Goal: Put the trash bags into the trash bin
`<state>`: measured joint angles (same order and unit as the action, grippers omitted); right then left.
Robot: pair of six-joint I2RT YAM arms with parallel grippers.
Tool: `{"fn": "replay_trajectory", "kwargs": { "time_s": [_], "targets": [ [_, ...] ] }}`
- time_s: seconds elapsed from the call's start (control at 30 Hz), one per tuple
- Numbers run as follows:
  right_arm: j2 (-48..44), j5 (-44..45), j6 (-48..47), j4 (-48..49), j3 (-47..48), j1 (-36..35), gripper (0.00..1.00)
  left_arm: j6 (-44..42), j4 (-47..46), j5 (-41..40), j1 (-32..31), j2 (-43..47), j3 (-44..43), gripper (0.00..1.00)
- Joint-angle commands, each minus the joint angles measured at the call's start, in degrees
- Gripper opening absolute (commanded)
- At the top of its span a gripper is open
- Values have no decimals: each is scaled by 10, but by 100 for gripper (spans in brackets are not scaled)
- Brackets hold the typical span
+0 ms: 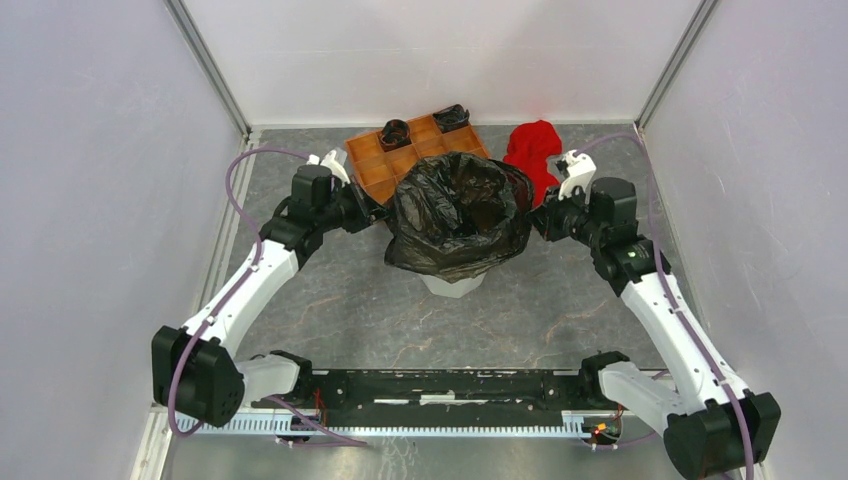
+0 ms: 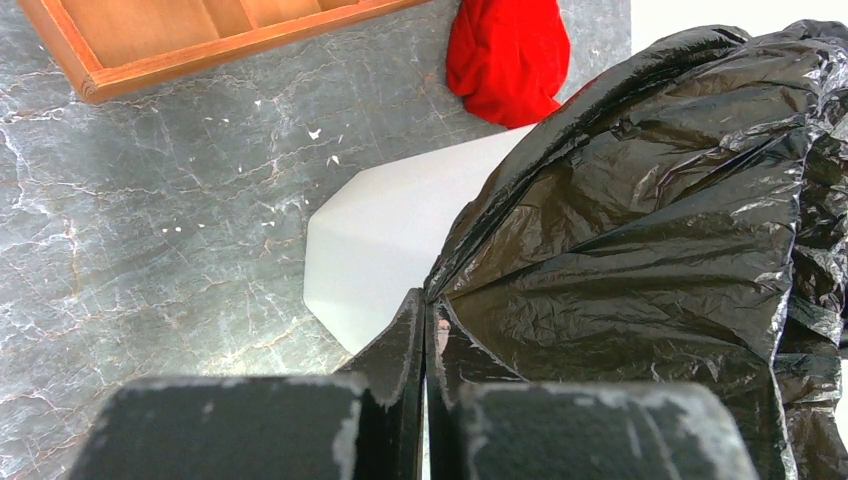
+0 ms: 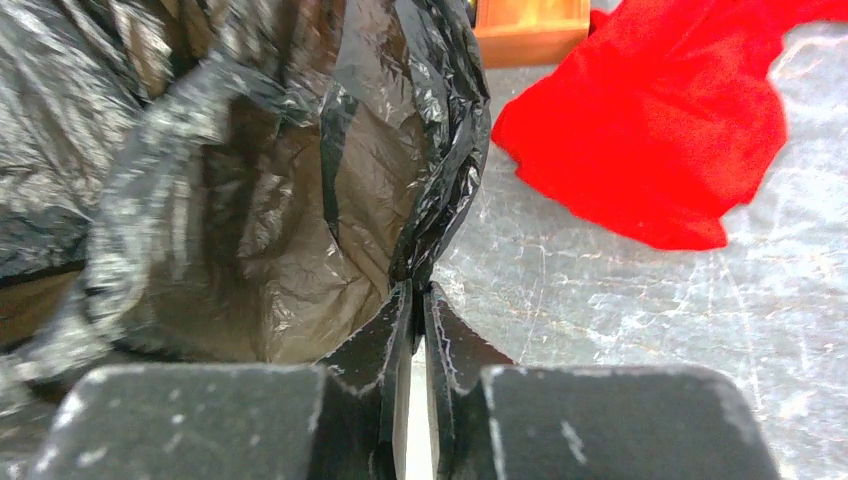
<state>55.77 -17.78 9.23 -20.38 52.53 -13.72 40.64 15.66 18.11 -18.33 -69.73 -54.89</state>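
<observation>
1. Our left jaws are clamped together on a fold of the trash bag; our right jaws pinch its rim on the opposite side.
2. We see the bag draped over the trash bin mid-counter, mouth open upward. It hides all but the bin's white base.
3. Our right wrist view is blurred at left.
4. Our left arm and right arm reach forward, wrists turned inward, flanking the bin.
</observation>
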Motion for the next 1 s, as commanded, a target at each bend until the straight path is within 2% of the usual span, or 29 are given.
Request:
{"fn": "replay_trajectory", "kwargs": {
  "time_s": [0.0,0.17,0.27,0.5,0.67,0.77,0.83,0.97],
  "targets": [
    [10,-2,21,84,-40,0,14,12,-15,2,3,19,7,2],
    [35,-43,37,126,-88,0,24,7,-14,-10,3,20,26,2],
    [36,-48,36,124,-102,1,33,2,-12,-18,4,23,36,2],
    [-11,115,-34,-37,-28,0,59,-25,29,-48,3,45,24,2],
    [-74,128,-34,-108,8,1,75,-18,29,-37,3,58,27,5],
    [-110,97,-28,-128,8,1,79,-18,29,-35,3,54,27,5],
    [-131,33,-24,-120,-5,1,81,-16,27,-30,3,52,28,4],
    [-149,-113,45,-8,-86,0,83,-11,18,-26,3,50,29,4]
  ]
}}
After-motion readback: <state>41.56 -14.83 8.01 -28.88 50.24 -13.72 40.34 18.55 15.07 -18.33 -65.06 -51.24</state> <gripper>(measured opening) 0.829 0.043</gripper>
